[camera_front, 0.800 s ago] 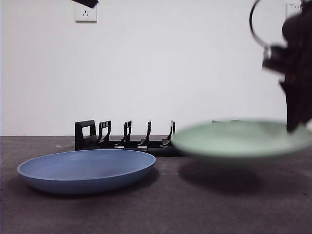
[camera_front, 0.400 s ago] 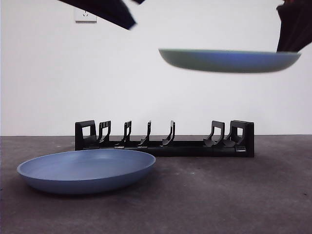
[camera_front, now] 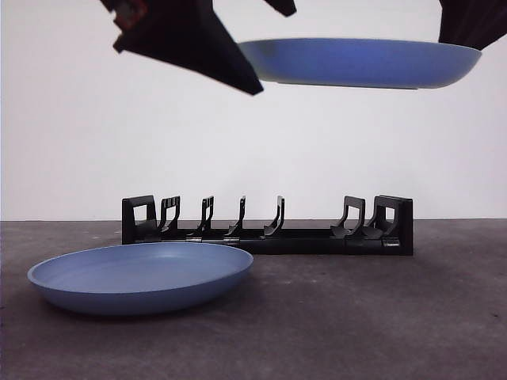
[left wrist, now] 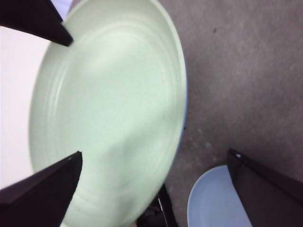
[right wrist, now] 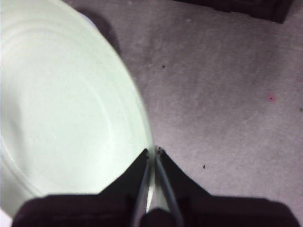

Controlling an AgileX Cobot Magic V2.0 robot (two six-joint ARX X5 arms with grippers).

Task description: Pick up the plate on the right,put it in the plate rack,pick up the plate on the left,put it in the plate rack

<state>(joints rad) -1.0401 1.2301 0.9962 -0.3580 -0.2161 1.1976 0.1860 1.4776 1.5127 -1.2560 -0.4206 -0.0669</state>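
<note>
Rack (camera_front: 268, 226) is our landmark: we see the long black plate rack lying across the grey table (camera_front: 380, 317), its curved prongs standing in a row between blocky looped ends, every slot bare. In front of the rack, toward its left end, the blue plate (camera_front: 141, 277) sits flat on the table, near the rack but apart from it. Nothing stands between this plate and the rack.

High above the rack, well clear of the prongs, we find the green plate (camera_front: 360, 63) held level in the air; its underside looks bluish from the front, while both wrist views show its pale green upper face (left wrist: 109, 113). The right gripper (right wrist: 152, 153) has its two black jaws pinched tight on the rim of this plate, and in the front view it shows as a dark shape above the rack's right end (camera_front: 474, 20). The left gripper (left wrist: 154, 168) hangs above the rack's left half, a large dark form slanting down toward the green plate's near edge (camera_front: 190, 39). Its jaws are spread wide, one on each side of the plate's rim, and we cannot tell whether either touches it. Past that rim the left wrist view also catches a slice of the blue plate and a corner of the rack below.
</note>
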